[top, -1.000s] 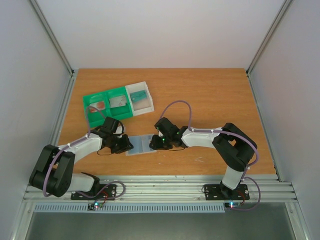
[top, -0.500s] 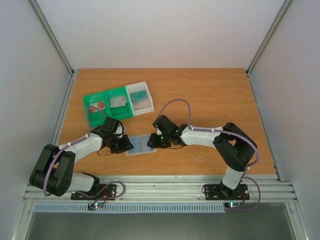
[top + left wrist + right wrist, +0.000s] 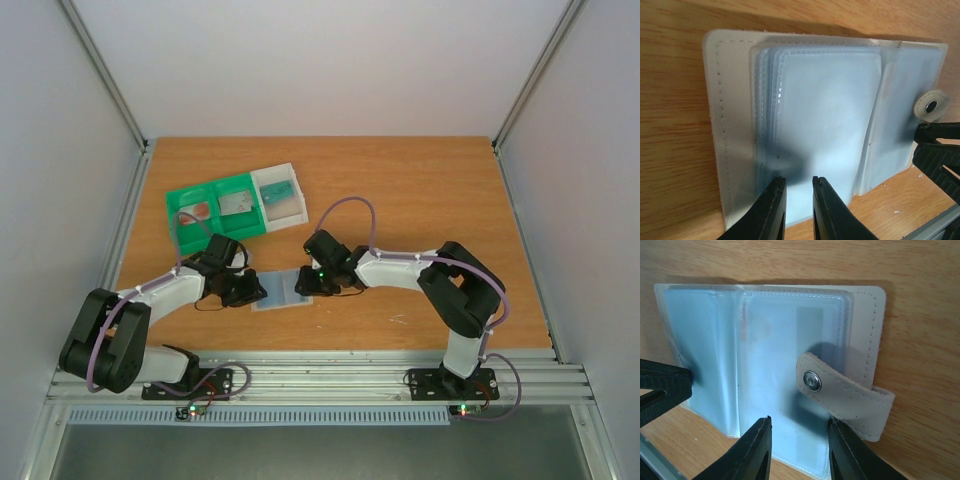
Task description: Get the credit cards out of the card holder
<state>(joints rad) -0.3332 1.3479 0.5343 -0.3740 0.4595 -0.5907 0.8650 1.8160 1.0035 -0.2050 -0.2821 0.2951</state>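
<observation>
The right end effector (image 3: 800, 423), half-open beside the snap tab (image 3: 845, 390) on the card holder (image 3: 866, 320), could snag it and drag the holder away from the barely parted left end effector (image 3: 799, 183)

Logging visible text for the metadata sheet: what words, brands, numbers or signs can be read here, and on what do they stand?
No text can be read in any view.
card holder: clear sleeves, no print visible.
snap tab: plain, no marking.
cards in the tray: too small to tell whether they carry print.
</observation>
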